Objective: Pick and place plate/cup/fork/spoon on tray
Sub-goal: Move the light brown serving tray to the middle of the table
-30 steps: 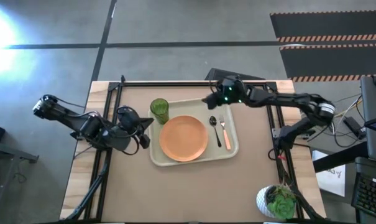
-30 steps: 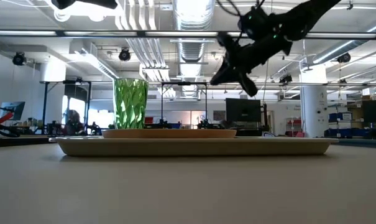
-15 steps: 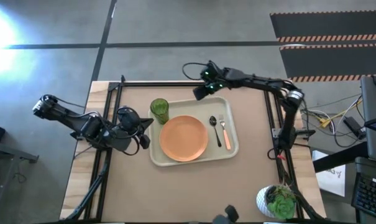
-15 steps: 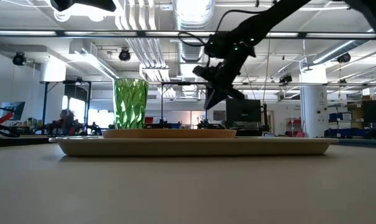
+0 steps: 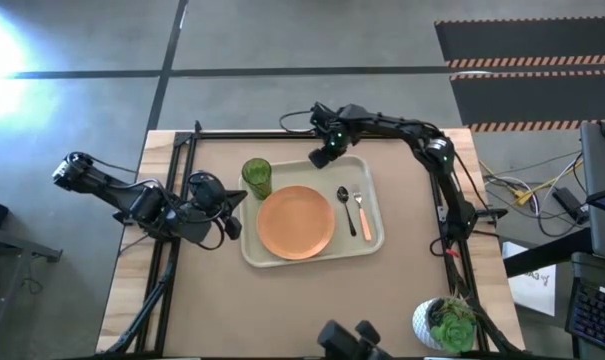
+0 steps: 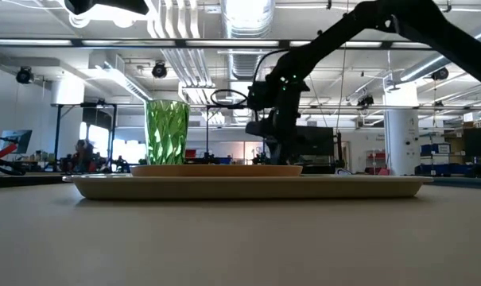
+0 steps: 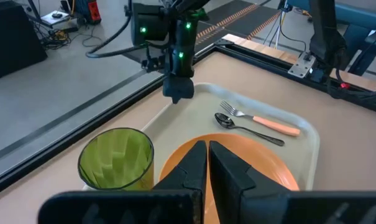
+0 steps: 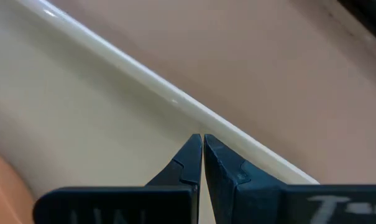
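Observation:
The cream tray (image 5: 374, 237) lies mid-table. On it are the orange plate (image 5: 295, 222), the green cup (image 5: 256, 177) upright at its far left corner, the dark spoon (image 5: 344, 204) and the orange-handled fork (image 5: 361, 212) side by side on its right part. My right gripper (image 5: 323, 158) is shut and points down over the tray's far rim (image 8: 175, 99), between the cup and the spoon; it also shows in the left wrist view (image 7: 178, 94). My left gripper (image 5: 237, 210) is shut and empty, beside the tray's left edge, pointing at the cup (image 7: 116, 157) and the plate. My right gripper's shut fingertips (image 8: 194, 152) stand close over the inner side of the tray's far rim, coming from above. I cannot tell whether they touch it.
A white pot with a green plant (image 5: 444, 322) stands at the table's near right corner. A dark object (image 5: 347, 340) shows at the near edge. Bare tabletop lies in front of the tray (image 5: 282, 310) and to its right.
My right gripper has moved from above the spoon toward the table's left along the tray's far rim. It has come down and tipped until its fingers point down. The things on the tray have kept still.

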`<state>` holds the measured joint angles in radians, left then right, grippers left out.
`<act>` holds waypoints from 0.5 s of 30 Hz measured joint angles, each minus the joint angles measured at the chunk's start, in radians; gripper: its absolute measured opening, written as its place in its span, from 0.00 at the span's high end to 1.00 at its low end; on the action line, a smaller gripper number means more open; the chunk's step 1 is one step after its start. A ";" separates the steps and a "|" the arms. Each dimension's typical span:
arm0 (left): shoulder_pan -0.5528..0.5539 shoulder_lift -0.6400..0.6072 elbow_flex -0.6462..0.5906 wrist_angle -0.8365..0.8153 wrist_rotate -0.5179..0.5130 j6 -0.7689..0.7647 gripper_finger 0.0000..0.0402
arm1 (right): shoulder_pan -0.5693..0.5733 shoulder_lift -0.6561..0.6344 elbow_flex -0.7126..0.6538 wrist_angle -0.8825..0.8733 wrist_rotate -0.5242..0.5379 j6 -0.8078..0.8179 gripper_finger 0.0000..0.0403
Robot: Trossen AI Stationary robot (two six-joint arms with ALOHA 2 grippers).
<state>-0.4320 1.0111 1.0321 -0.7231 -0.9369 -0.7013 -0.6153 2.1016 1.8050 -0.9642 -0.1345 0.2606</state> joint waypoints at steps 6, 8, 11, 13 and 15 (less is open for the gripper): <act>0.000 0.000 0.000 0.000 0.000 0.000 1.00 | -0.024 0.001 -0.007 0.018 0.003 -0.018 0.98; 0.000 0.000 0.000 0.000 0.000 -0.001 1.00 | -0.037 -0.004 -0.009 0.024 0.004 -0.016 0.98; 0.000 0.000 0.000 0.000 0.000 -0.001 1.00 | -0.053 -0.012 -0.009 0.043 0.003 -0.013 0.98; 0.000 0.000 0.000 0.001 0.000 -0.001 1.00 | -0.062 -0.013 -0.009 0.043 0.003 -0.012 0.98; 0.000 0.000 0.000 0.004 0.000 -0.002 1.00 | -0.067 -0.012 -0.010 0.043 0.002 -0.012 0.98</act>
<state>-0.4320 1.0111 1.0321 -0.7191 -0.9371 -0.7036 -0.6821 2.0895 1.7952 -0.9212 -0.1320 0.2481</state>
